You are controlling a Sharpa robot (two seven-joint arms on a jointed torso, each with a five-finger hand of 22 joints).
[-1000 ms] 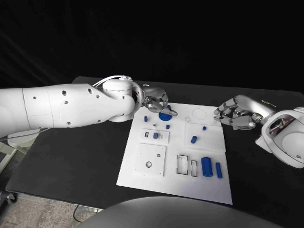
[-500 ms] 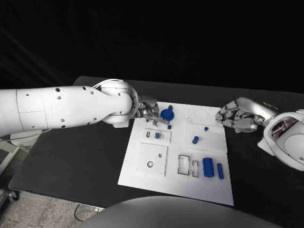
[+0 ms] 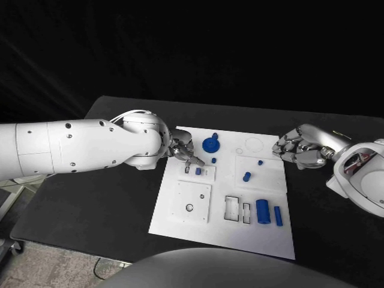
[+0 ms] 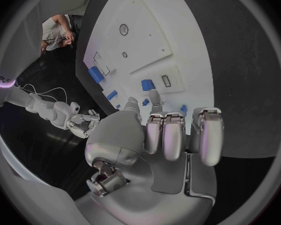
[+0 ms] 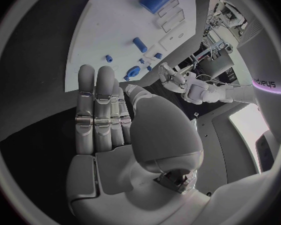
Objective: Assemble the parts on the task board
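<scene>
Right hand (image 5: 115,130) beside task board (image 5: 109,32)

Board (image 3: 179,207): plain white plate with black-outlined rectangular slots and small dark holes, on a matte black table (image 3: 97,198). Parts: all solid blue, no pattern, including a round disc (image 3: 211,144) at 12 o'clock on the board, a thick cylinder (image 3: 263,211) and a slim bar (image 3: 278,215) toward 5 o'clock. Left hand (image 3: 182,149) and right hand (image 3: 297,147): silver metal on white arms dotted with small dark screw holes.

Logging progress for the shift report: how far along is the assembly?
Early, it seems. The blue disc sits at the far end of the task board, possibly placed. Neither the left hand nor the right hand holds a part. The large blue block and slim bar lie loose.
</scene>
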